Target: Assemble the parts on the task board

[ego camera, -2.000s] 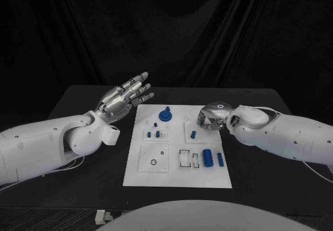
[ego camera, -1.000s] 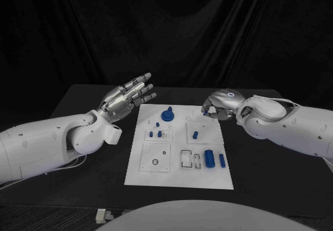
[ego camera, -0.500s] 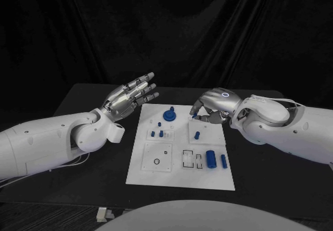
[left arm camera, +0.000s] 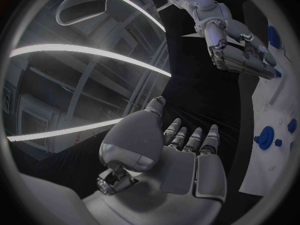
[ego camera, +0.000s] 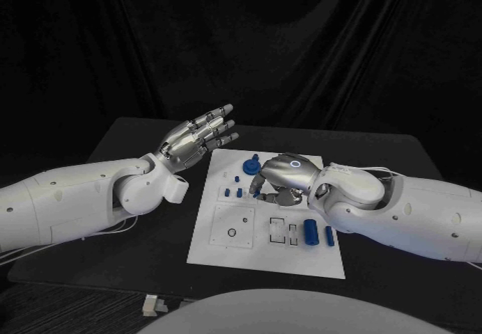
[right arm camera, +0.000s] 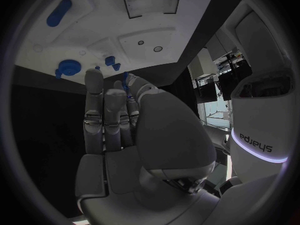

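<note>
I see the task board (ego camera: pixel 266 240) lying flat mid-table (ego camera: pixel 131 142), so I'll place everything off it.

Left hand (ego camera: pixel 196 141) is raised off the board's left far corner, clear of the board, palm open, fingers spread and pointing away from me. Nothing in it. The left wrist view agrees: fingers (left arm camera: pixel 194 142) straight and apart, board edge (left arm camera: pixel 275 135) off to one side.

Right hand (ego camera: pixel 279 179) is over the board's far half, knuckles up, fingers curled down toward the surface. In the right wrist view I see a small blue part (right arm camera: pixel 125 80) at its fingertips (right arm camera: pixel 134 85), thumb pressed in next to the others. Looks like a pinch on that part; I can't tell if the part touches the board.

Parts on the board:
- Round blue knob (ego camera: pixel 250 167) near the far edge, just left of the right hand.
- Small blue pegs (ego camera: pixel 234 193) in the left far panel, beside the right hand's fingers.
- Blue cylinder (ego camera: pixel 311 233) and a thinner blue pin (ego camera: pixel 329 236) side by side at the board's right near area, partly under the right forearm's edge.
- Rectangular outline slots (ego camera: pixel 284 229) just left of the cylinder.
- Small dark ring (ego camera: pixel 232 232) in the left near panel.
</note>
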Robot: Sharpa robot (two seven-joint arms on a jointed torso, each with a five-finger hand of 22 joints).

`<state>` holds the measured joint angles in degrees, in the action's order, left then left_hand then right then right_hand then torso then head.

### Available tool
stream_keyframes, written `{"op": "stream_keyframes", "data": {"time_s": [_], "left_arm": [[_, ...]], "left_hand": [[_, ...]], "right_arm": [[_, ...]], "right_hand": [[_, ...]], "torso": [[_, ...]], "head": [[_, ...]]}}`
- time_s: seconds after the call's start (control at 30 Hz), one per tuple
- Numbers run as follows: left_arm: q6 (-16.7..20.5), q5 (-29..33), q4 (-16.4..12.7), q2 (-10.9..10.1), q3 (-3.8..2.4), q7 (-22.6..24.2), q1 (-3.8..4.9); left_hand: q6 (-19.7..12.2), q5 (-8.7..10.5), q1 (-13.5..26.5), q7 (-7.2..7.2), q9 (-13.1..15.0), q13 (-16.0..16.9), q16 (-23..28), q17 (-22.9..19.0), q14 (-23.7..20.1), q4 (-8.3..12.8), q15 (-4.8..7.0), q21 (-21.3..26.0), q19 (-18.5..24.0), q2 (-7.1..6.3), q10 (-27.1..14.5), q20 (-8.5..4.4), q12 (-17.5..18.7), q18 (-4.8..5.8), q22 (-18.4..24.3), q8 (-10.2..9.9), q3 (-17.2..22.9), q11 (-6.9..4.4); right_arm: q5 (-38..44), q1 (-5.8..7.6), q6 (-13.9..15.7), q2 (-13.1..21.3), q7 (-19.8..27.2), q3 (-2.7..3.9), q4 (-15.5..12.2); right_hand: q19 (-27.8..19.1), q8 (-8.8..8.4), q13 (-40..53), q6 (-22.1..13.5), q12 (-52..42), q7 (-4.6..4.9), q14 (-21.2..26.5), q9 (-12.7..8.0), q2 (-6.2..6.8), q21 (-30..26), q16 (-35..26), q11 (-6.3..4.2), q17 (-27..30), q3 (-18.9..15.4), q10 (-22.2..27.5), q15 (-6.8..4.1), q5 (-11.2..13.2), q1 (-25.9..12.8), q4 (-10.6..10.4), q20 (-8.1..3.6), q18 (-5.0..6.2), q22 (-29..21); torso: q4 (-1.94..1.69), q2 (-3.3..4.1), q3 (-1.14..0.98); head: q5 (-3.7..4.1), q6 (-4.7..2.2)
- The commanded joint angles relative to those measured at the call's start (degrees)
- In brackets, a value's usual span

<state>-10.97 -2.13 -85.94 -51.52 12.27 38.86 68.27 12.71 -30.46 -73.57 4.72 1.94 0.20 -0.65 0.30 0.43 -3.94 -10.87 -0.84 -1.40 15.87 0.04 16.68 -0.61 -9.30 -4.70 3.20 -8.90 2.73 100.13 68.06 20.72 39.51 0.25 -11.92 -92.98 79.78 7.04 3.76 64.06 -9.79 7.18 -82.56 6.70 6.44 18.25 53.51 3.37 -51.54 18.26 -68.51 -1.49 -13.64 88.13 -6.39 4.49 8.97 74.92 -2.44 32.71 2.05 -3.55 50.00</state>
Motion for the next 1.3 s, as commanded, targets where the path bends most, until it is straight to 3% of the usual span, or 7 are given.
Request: {"op": "stream_keyframes", "data": {"time_s": [0.03, 0.37, 0.53, 0.9, 1.3], "left_arm": [[-0.09, 0.41, 0.14, 0.32, -0.07, 6.0, -0.06], [-0.16, 0.41, 0.53, 0.59, -0.07, 5.94, -0.07], [-0.25, 0.41, 0.66, 0.68, -0.07, 5.81, -0.09], [-0.38, 0.41, 0.58, 0.6, -0.07, 5.24, -0.13], [-0.54, 0.41, 0.5, 0.64, -0.07, 4.87, -0.15]], "left_hand": [[0.18, -0.13, 0.13, 0.1, 0.06, 0.06, -0.2, 0.0, -0.15, 0.24, -0.22, -0.13, -0.14, 0.33, 0.01, 0.0, -0.29, -0.4, 0.18, 0.27, 0.07, 0.41], [0.23, -0.1, 0.31, 0.16, 0.07, 0.07, -0.19, 0.0, -0.16, 0.19, -0.13, -0.1, -0.09, 0.4, 0.01, -0.04, -0.32, -0.37, 0.27, 0.31, 0.13, 0.45], [0.34, -0.13, 0.36, 0.2, 0.09, 0.07, -0.24, 0.01, -0.15, 0.19, -0.13, -0.13, -0.15, 0.45, 0.01, -0.03, -0.32, -0.37, 0.11, 0.36, 0.17, 0.47], [0.83, -0.29, 0.43, 0.46, 0.16, 0.08, -0.29, 0.03, -0.13, 0.33, -0.16, -0.17, -0.23, 0.53, 0.01, 0.03, -0.35, -0.38, -0.05, 0.58, 0.44, 0.58], [1.12, -0.32, 0.45, 0.58, 0.21, 0.08, -0.32, 0.03, -0.13, 0.45, -0.19, -0.19, -0.27, 0.53, 0.01, 0.04, -0.36, -0.39, -0.11, 0.71, 0.58, 0.65]], "right_arm": [[3.25, -1.42, -2.09, -1.69, -1.2, 0.02, 1.69], [3.75, -3.65, -3.03, -5.05, -1.14, 0.03, 4.68], [3.79, -3.94, -4.16, -5.7, -1.48, 0.03, 5.45], [3.81, -4.43, -4.99, -5.76, -1.9, 0.03, 4.86], [3.81, -4.99, -5.44, -5.96, -2.07, 0.03, 4.91]], "right_hand": [[-0.03, -0.25, 0.08, -0.21, 0.11, -0.16, -0.42, -0.02, -0.23, -0.14, -0.03, -0.02, 0.08, 0.31, -0.25, 0.01, -0.03, -0.24, 0.03, -0.33, 0.3, 2.81], [-0.06, -0.39, 0.07, -0.34, 0.25, -0.12, -0.4, -0.05, -0.16, -0.27, -0.01, 0.01, 0.07, 0.38, -0.23, 0.0, -0.15, -0.17, 0.15, -0.34, 0.32, 2.79], [-0.2, -0.59, 0.07, -0.48, 0.43, -0.04, -0.23, -0.1, 0.11, -0.73, -0.45, 0.07, 0.52, 0.37, -0.29, 0.05, 0.18, -0.22, 0.29, -0.34, 0.36, 2.71], [-0.33, -0.75, 0.07, -0.57, 0.62, 0.0, -0.07, -0.14, 0.25, -1.01, -0.76, 0.11, 0.83, 0.38, -0.33, 0.1, 0.62, -0.29, 0.36, -0.31, 0.38, 2.64], [-0.41, -0.82, 0.07, -0.61, 0.71, 0.01, -0.02, -0.16, 0.27, -1.18, -0.76, 0.12, 0.81, 0.46, -0.33, 0.1, 0.7, -0.17, 0.48, -0.31, 0.41, 2.61]], "torso": [[-0.29, -0.11, 0.07], [-0.47, 0.08, 0.0], [-0.3, 0.19, -0.1], [-0.07, 0.19, -0.08], [-0.02, 0.15, -0.11]], "head": [[0.25, 0.0], [0.12, 0.0], [-0.11, 0.0], [-0.74, 0.0], [-0.63, 0.0]]}}
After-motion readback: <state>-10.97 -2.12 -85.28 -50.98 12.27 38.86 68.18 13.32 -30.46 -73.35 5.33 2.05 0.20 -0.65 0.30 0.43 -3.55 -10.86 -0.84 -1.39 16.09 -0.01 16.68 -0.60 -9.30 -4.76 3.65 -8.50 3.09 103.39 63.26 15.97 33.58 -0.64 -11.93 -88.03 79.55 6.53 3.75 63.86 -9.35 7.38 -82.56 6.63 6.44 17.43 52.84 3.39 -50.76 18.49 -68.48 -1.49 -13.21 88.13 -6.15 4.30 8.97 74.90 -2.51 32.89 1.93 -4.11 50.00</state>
